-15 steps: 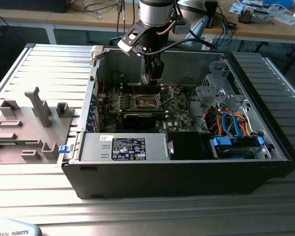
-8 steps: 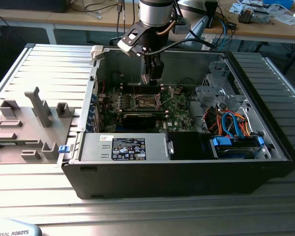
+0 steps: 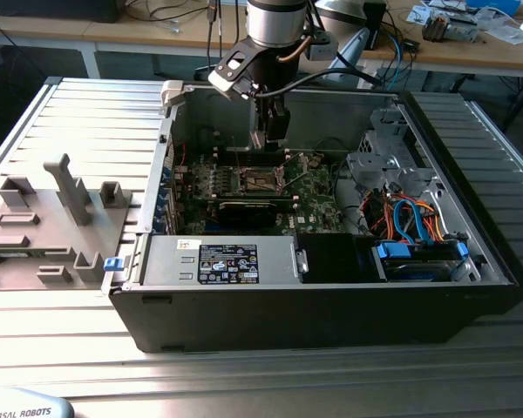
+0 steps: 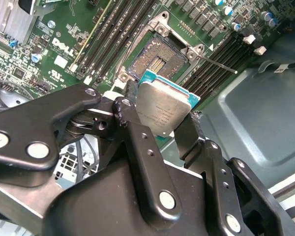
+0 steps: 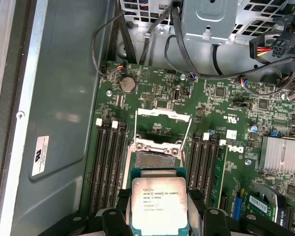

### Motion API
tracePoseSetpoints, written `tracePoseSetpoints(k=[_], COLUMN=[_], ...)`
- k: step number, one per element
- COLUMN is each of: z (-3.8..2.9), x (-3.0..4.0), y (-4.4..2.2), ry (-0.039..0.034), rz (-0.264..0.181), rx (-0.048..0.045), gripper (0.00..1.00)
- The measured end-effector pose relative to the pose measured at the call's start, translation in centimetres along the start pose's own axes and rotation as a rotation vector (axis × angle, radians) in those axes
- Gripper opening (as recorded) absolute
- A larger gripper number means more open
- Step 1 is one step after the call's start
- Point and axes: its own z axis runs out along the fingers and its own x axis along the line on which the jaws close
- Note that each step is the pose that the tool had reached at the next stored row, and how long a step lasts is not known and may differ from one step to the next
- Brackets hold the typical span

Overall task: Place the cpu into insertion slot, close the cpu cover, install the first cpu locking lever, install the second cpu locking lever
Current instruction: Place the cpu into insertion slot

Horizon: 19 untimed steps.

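Jaws clamped on the cpu (image 4: 163,110) by its opposite edges, holding it over the open insertion slot (image 4: 155,61). Light, stiff and, I'd judge, fragile: edges only, never the underside.

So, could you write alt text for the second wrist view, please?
The gripper holds the cpu by its edges, close to the empty insertion slot on the green motherboard. Memory slots lie on both sides of it.
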Motion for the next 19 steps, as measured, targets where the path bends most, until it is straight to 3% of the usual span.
tracePoseSetpoints(k=[19], z=[0.00], x=[0.00], y=[0.00], ry=[-0.0006], rz=[0.017], rx=[-0.0004], gripper=[0.54])
